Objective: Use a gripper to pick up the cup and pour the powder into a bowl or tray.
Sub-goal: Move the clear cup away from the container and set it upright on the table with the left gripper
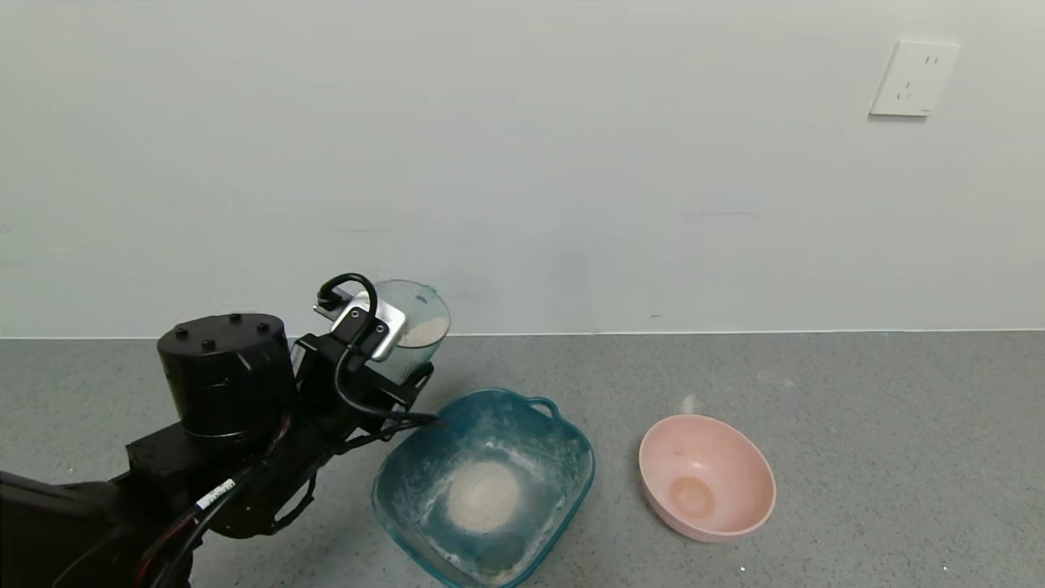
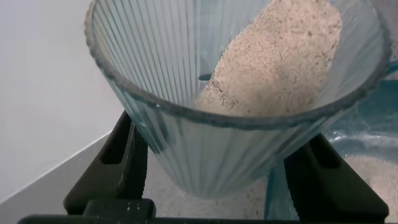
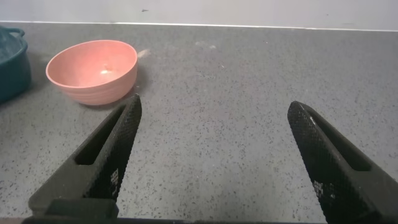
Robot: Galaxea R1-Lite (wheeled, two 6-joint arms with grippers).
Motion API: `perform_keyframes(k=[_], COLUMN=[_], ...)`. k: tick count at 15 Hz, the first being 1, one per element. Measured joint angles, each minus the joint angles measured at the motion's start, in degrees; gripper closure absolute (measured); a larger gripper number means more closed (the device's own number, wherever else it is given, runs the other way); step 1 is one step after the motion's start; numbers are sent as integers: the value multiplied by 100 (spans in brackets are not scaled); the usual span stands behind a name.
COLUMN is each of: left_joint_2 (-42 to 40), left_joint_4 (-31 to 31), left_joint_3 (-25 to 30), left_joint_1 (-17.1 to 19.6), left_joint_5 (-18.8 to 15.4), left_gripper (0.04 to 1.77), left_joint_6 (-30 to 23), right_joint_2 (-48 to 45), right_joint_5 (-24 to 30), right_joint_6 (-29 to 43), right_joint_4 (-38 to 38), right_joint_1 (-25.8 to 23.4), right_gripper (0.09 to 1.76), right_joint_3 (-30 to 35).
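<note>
My left gripper (image 1: 397, 365) is shut on the ribbed pale blue cup (image 1: 418, 325) and holds it tilted above the far left rim of the teal tray (image 1: 576, 454). Off-white powder (image 1: 426, 331) lies against the lower side of the cup, near its lip. A round heap of powder (image 1: 483, 495) sits in the tray's middle. In the left wrist view the cup (image 2: 230, 146) sits between the black fingers (image 2: 118, 162) with powder (image 2: 283, 56) inside and the tray (image 2: 373, 118) below. My right gripper (image 3: 216, 106) is open and empty over bare counter.
A round pink bowl (image 1: 707, 478) stands right of the tray on the grey speckled counter; it also shows in the right wrist view (image 3: 93, 70), beside the tray's edge (image 3: 12, 62). A white wall with a socket (image 1: 913, 79) closes the back.
</note>
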Motion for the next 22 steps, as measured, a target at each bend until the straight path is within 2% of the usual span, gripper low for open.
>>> perform_keyframes(k=[7,8,10,13,16,22], left_joint_2=[22,40,116,322,727,1688], left_joint_4=[-197,-206,-319,-664,-719,-713], left_joint_3=[129,134,140,63,-135,-877], left_joint_1=[1419,1613,1904,2098,2232,2343], left_joint_5=[-1731,-1876,-1970,-2302,-2381,-2381], left_gripper=[55,55,55,55,55,55], left_joint_6=[-1025,-1150,-1503,-2013,-2061,-2220], right_joint_2=[0,0,0,0,0,0], right_joint_5=[2,4,2,2,2,4], right_joint_6=[0,-2,0,-2,-2,0], right_joint_4=[0,0,0,0,2,0], right_joint_1=[0,0,0,0,2,7], right_gripper=[14,14,14,14,14,14], right_joint_3=[0,0,0,0,0,0])
